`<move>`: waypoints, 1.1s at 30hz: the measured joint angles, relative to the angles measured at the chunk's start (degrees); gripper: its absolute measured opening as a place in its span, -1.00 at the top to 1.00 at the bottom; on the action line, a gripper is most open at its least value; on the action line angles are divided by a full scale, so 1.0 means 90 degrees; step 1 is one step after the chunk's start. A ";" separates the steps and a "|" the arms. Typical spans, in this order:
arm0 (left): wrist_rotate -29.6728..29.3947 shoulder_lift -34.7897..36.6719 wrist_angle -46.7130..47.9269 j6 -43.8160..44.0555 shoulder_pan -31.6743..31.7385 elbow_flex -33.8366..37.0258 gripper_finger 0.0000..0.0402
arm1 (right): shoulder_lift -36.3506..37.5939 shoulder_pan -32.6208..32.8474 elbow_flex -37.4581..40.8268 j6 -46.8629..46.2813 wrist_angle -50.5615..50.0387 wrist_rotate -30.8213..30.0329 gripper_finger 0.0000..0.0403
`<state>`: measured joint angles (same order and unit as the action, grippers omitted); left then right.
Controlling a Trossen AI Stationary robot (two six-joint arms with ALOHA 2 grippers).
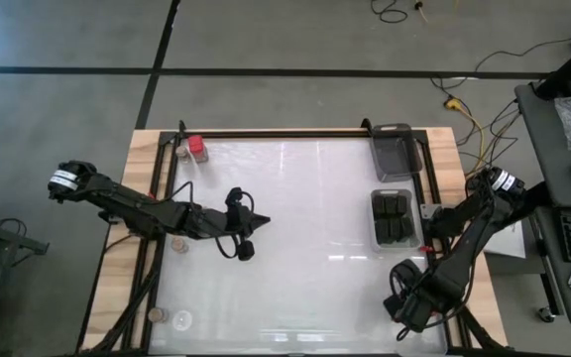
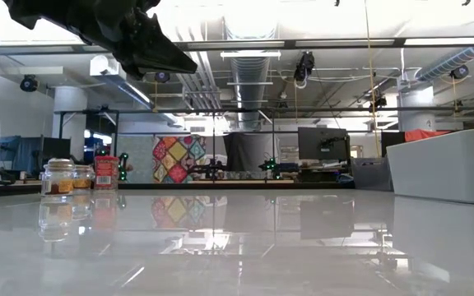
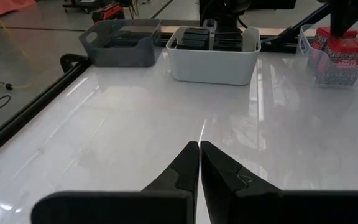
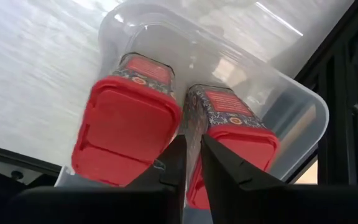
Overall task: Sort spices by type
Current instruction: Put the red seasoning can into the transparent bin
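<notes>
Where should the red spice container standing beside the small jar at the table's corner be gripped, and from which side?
Probably from above: the red spice container stands upright. Close on its flat sides below the lid, on the two faces clear of the small jar close beside it.
</notes>
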<state>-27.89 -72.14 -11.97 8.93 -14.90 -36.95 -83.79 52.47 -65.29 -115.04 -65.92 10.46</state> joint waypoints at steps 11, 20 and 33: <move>0.0002 0.0000 0.0002 0.0000 0.0000 0.0000 1.00 | 0.0082 0.0000 0.0097 0.0002 -0.0113 0.0005 0.81; 0.0002 0.0000 0.0007 0.0000 0.0000 0.0000 1.00 | 0.0093 0.0000 0.0283 -0.0007 -0.0181 0.0245 0.81; -0.0013 0.0001 0.0016 -0.0001 0.0005 0.0000 1.00 | 0.0236 0.0002 0.0264 -0.0123 -0.0651 0.0447 0.81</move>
<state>-28.01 -72.13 -11.82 8.92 -14.85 -36.95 -81.67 52.49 -62.91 -116.15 -71.78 14.48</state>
